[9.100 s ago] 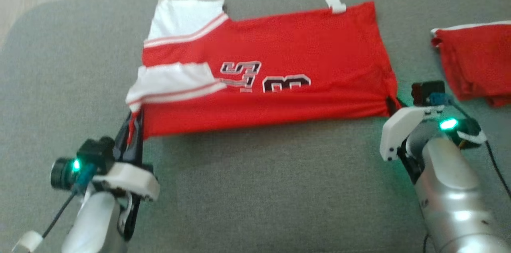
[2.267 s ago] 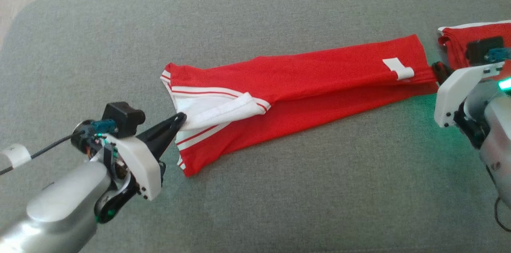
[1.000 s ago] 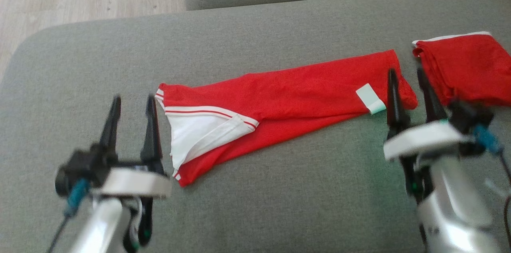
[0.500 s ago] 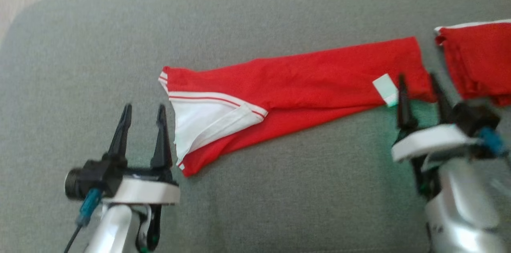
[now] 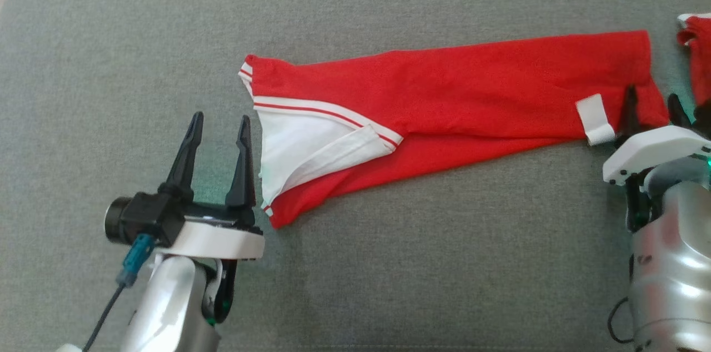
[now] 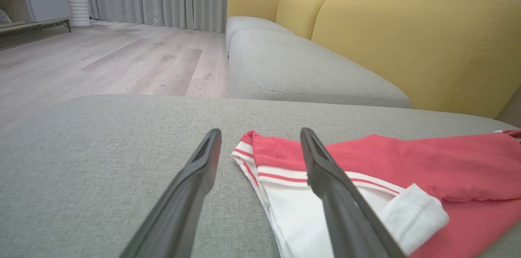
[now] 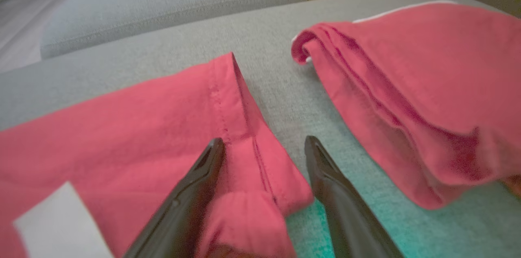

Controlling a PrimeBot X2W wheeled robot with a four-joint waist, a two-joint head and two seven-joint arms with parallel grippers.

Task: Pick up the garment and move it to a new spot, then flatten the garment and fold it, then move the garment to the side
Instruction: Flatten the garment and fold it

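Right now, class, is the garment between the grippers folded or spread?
Folded: the garment lies as a narrow strip, one red layer overlapping another.

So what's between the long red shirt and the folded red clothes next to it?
Just a strip of bare grey cushion, best seen in the right wrist view. One finger of the open right hand pokes over it.
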